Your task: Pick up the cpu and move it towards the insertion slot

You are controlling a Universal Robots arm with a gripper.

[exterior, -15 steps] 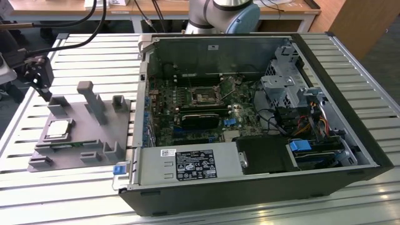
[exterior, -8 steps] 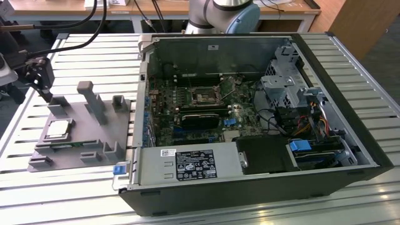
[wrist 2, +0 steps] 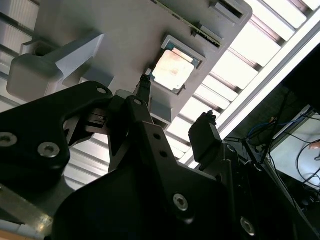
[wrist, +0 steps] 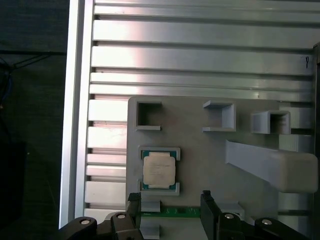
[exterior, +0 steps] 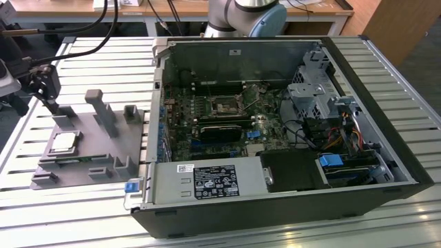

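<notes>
Currently, at the exterior view's left, the gripper (exterior: 51, 103) hangs over the far end of a grey fixture plate (exterior: 82, 155) that lies on the slatted metal table (exterior: 386, 62). The cpu (exterior: 63, 142) sits flat in a square recess of that plate, lower in the frame than the gripper and apart from it. Near the frame's centre is an open computer case (exterior: 386, 170). The insertion slot (exterior: 226, 107) lies on its green motherboard (exterior: 206, 129), well apart from the cpu.

In the second wrist view, the gripper (wrist 2: 176, 102) has its two dark fingers (wrist 2: 144, 87) spread, with nothing between them. The cpu (wrist 2: 172, 67) rests in its recess on the fixture plate (wrist 2: 100, 20), just past the fingertips, with its shiny top facing the camera.

In the first wrist view, the gripper (wrist: 170, 205) is likewise released and grasps nothing. Its fingertips (wrist: 206, 200) stand wider apart than the chip. The cpu (wrist: 159, 170) lies in its pocket on the fixture plate (wrist: 200, 150), close to the tips but not between them.
</notes>
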